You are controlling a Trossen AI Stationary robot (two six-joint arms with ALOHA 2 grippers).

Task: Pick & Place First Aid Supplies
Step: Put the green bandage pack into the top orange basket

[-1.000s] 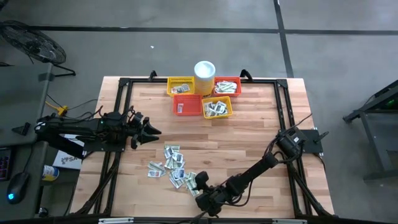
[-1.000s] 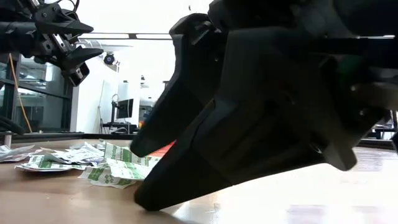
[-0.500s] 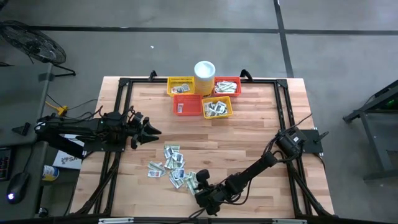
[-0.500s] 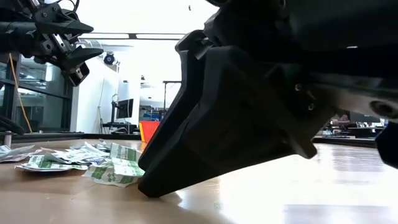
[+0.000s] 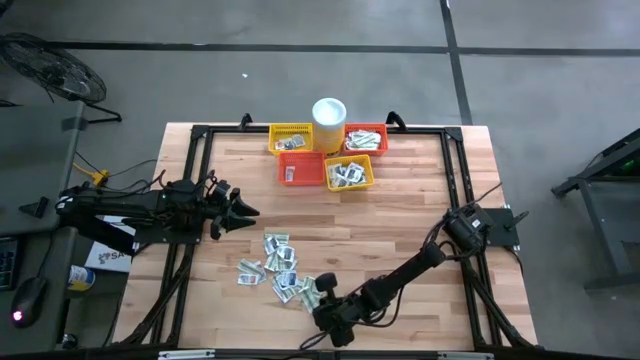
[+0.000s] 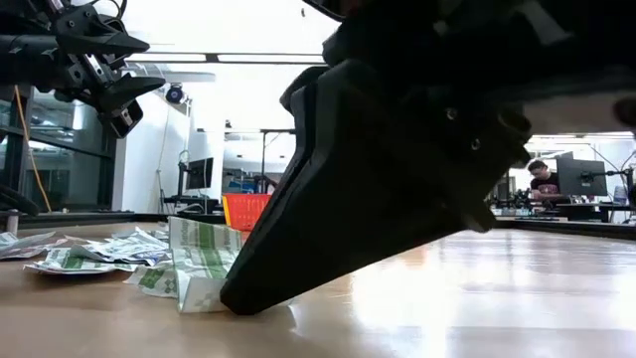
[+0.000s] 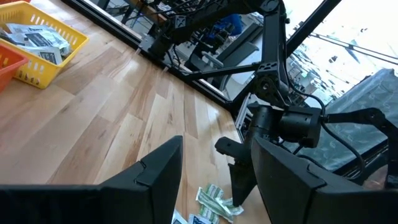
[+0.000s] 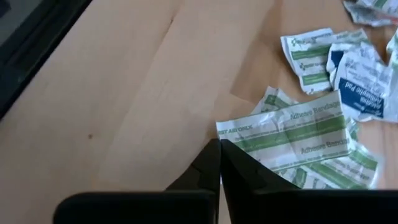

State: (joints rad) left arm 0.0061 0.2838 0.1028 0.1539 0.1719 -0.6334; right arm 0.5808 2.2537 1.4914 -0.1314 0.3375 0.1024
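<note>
Pale wood-plank table (image 5: 400,215), black frame, grey concrete floor (image 5: 300,80)

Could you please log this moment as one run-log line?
right gripper: fingers shut on green-striped packet at pile's near edge | left gripper: open, waiting above table's left side | baskets: untouched

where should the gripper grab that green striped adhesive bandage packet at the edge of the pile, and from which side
Likely by its free corner, coming in low from the bare wood beside the pile. The adhesive bandage packet is flat and thin, overlapping other sachets, and only that edge is clear. The right gripper is shut at just that corner.
</note>
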